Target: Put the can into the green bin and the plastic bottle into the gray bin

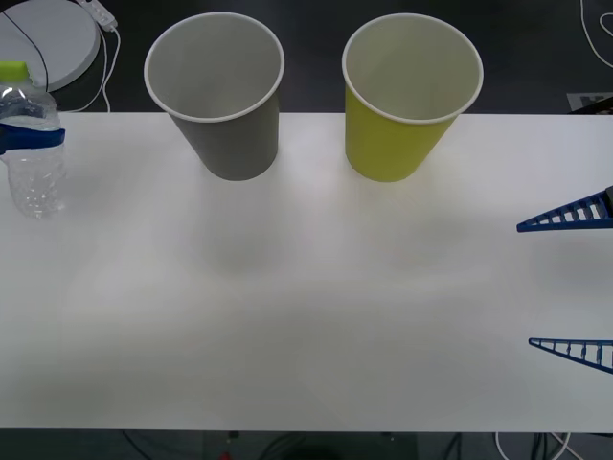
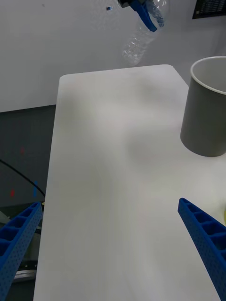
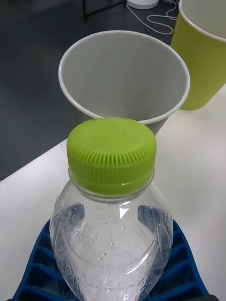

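My left gripper [image 1: 29, 139] is shut on the plastic bottle [image 1: 32, 153], a clear crinkled one with a lime-green cap [image 3: 111, 150], at the table's far left. From the right wrist the bottle [image 2: 141, 37] hangs tilted above the table's far end. The gray bin [image 1: 215, 91] stands at the back centre-left, just beyond the bottle in the left wrist view. Right of it stands the green bin [image 1: 412, 96]. My right gripper [image 1: 573, 283] is open over the table's right edge, holding nothing. The can is out of view.
The white table [image 1: 306, 316] stretches bare between the two arms and in front of the bins. A round white disc [image 1: 48, 38] with cables lies on the dark floor behind the table's left corner. More cables lie at the back right.
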Available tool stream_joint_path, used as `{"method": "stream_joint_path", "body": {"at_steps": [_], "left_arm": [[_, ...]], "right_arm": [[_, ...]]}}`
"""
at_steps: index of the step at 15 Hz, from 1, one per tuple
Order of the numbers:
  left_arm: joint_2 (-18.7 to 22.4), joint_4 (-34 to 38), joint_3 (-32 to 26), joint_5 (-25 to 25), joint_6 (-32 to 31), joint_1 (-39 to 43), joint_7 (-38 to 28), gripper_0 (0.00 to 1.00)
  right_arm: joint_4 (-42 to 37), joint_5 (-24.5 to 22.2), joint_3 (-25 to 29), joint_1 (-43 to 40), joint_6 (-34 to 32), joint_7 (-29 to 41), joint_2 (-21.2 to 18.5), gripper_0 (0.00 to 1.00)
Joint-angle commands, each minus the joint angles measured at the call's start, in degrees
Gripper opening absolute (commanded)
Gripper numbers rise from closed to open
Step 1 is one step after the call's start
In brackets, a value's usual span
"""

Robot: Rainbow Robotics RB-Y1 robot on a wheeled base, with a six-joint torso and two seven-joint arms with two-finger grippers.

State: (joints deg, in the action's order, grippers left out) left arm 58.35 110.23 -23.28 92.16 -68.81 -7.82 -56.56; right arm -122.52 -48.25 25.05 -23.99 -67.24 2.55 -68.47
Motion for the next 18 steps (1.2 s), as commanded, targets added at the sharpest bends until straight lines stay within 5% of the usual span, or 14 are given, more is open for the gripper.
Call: {"method": "stream_joint_path", "body": {"at_steps": [1,9,18], "left_arm": [[3.0,-0.1,0.8,0.9,-3.9,-3.7,-2.9,0.00],[8.5,-8.0,9.7,-0.7,-7.9,-16.6,-3.9,0.00],[14.3,-20.0,31.1,-3.0,-10.5,-38.8,-2.6,0.00]], "right_arm": [[0.0,0.0,0.0,0.0,0.0,0.0,0.0,1.00],[0.0,0.0,0.0,0.0,0.0,0.0,0.0,1.00],[0.0,0.0,0.0,0.0,0.0,0.0,0.0,1.00]]}}
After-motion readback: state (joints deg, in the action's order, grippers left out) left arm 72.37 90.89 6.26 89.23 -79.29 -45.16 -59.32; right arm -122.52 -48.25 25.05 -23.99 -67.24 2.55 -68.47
